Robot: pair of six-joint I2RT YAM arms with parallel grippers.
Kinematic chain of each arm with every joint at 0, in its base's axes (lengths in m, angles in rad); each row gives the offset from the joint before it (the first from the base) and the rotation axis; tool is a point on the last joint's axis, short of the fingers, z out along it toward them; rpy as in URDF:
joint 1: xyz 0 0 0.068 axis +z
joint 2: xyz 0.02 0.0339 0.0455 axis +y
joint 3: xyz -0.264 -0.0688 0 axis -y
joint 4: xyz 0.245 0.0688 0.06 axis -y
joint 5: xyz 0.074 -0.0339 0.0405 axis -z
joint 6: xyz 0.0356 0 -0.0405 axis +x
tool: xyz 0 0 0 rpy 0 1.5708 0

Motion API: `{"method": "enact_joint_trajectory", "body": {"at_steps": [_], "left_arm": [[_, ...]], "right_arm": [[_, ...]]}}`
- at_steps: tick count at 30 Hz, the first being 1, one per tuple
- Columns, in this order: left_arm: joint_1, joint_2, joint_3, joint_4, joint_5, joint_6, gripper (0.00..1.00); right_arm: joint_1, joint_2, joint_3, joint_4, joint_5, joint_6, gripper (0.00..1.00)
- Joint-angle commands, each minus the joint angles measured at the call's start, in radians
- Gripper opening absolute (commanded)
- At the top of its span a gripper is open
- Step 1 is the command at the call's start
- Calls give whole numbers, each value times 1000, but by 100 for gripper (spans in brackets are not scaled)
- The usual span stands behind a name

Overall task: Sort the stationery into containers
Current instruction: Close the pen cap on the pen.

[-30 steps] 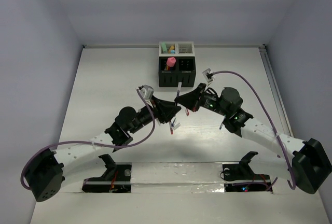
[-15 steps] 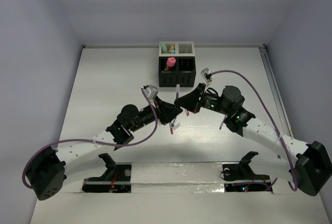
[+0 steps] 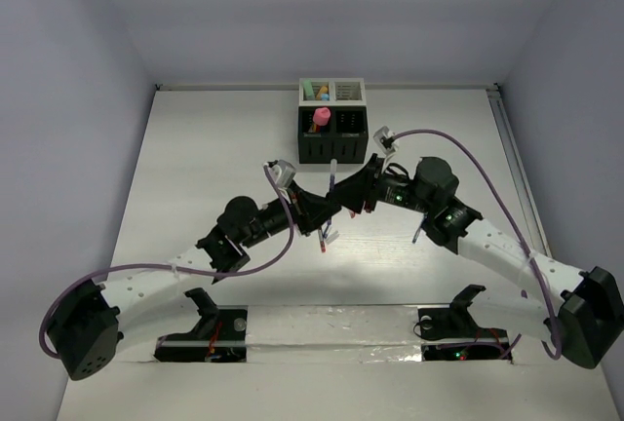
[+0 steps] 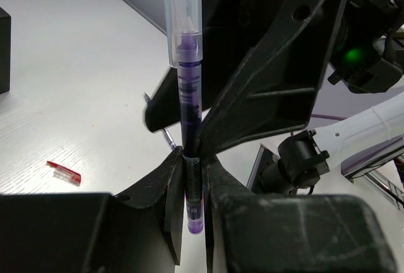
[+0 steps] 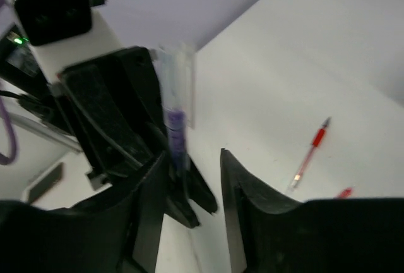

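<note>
My left gripper [image 3: 325, 209] is shut on a thin pen [image 4: 188, 96] with dark blue-purple ink and a clear cap, and holds it upright; its fingers [image 4: 172, 184] pinch the pen's lower end. My right gripper [image 3: 343, 190] is open, its fingers [image 5: 243, 191] apart, and the pen [image 5: 175, 131] stands close by its left finger. The joined containers stand behind: the black box [image 3: 332, 135] holds a pink marker [image 3: 321, 116], the white box [image 3: 332, 92] holds light-coloured pieces. A red pen [image 5: 309, 154] lies on the table.
Loose stationery [image 3: 325, 238] lies on the table below the grippers. A thin pen [image 3: 417, 232] lies beside the right arm. A red cap [image 4: 64, 172] lies on the table below the right gripper. The two grippers are very close together in front of the black box.
My right gripper has opened beside the pen in my left gripper. The left gripper has closed on the pen and holds it upright.
</note>
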Motion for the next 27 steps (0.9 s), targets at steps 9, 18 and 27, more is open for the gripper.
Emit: {"method": "enact_joint_trajectory", "body": {"at_steps": [9,18,27], "left_arm": [[45,-4,4,108,65,6,0],[55,30,6,91,65,29,0],[55,42,-2,108,90,29,0]], "right_arm": [[9,-121,107,-265,49,-178,74],[9,-99,243,-333,129,-252,89],[9,52,350,-300,152,-261,81]]}}
